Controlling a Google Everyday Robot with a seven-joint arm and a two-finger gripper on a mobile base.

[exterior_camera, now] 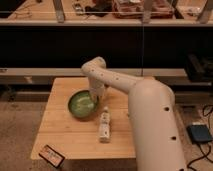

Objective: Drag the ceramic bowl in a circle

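Ceramic bowl (82,104), round, shallow, glossy green with darker rim: near centre of light wooden table (60,135), upright. White robot arm (150,120) reaching across from right foreground. Gripper (95,97) down at bowl's right rim; jaw state not discernible. Small white bottle (104,126) lying just right of bowl. Dark flat packet (52,155) at front left corner.

The white arm bends at centre frame (elbow uppermost). Its claw (95,101) points downward just below the bend.
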